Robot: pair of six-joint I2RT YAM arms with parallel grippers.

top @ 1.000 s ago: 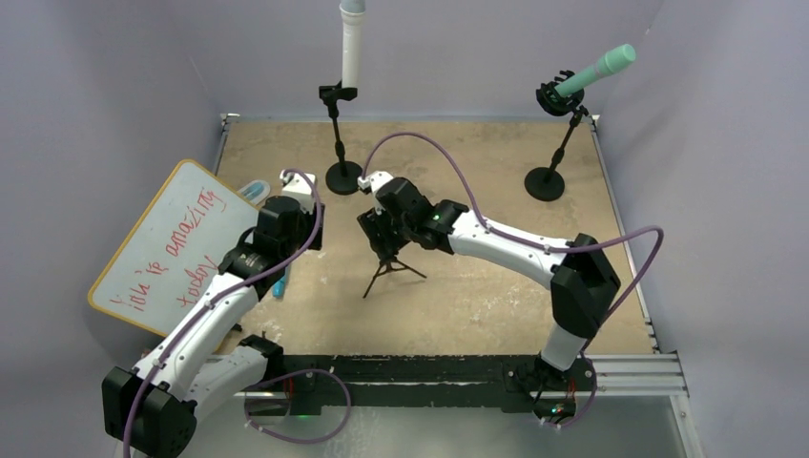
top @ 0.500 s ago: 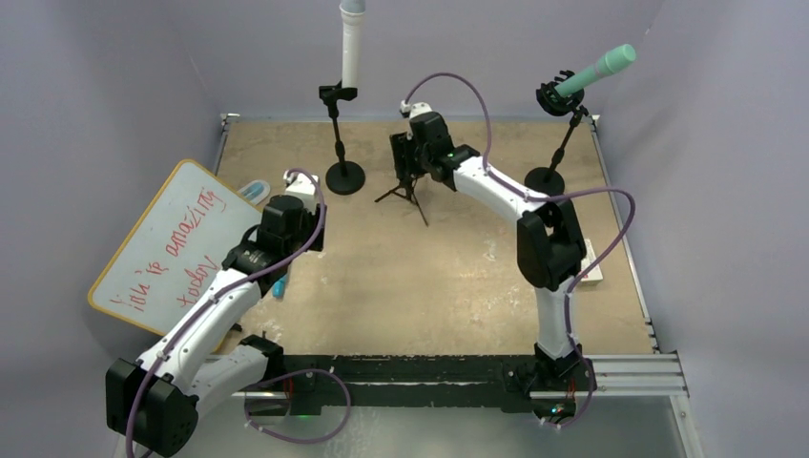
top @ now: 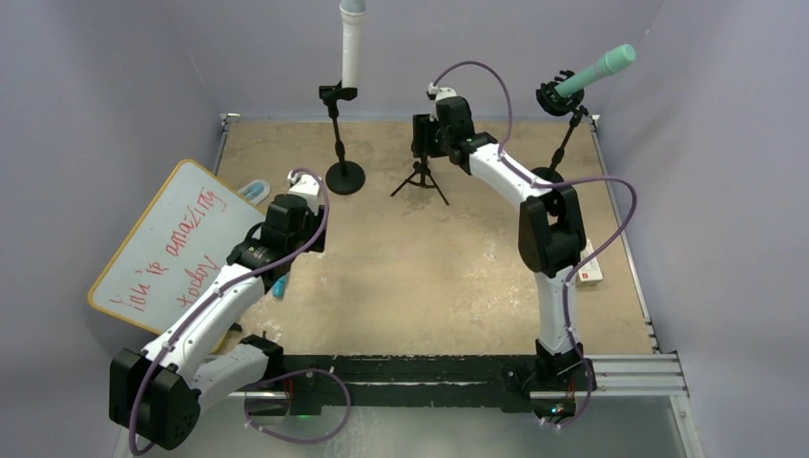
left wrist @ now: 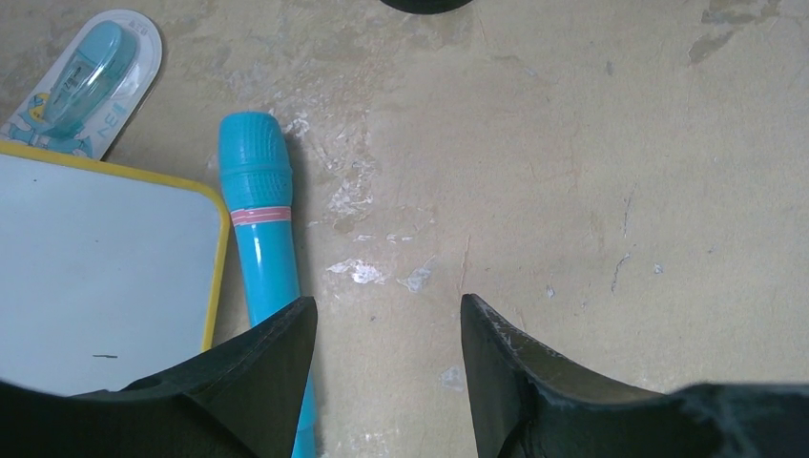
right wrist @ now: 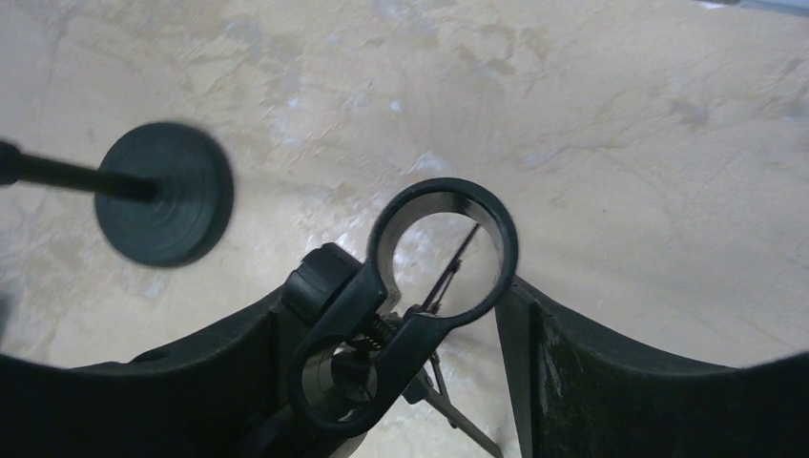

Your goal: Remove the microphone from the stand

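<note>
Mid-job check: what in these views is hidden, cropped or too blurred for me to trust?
- Left wrist view: the tail of the blue microphone is hidden behind a finger of the left gripper and cut by the bottom edge.
- Top view: the white microphone tip is cut off by the top edge.
- Top view: the white box is partly behind the right arm, and its label is too small to read.
- Right wrist view: the tripod stand feet are hidden by its clip and the right gripper, so contact with the table is unclear.

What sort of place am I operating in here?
Probably a staged robot test cell: plain purple walls box in a scuffed tabletop set with props: a stand-mounted green microphone, a whiteboard, a tripod stand in the right claw.
</note>
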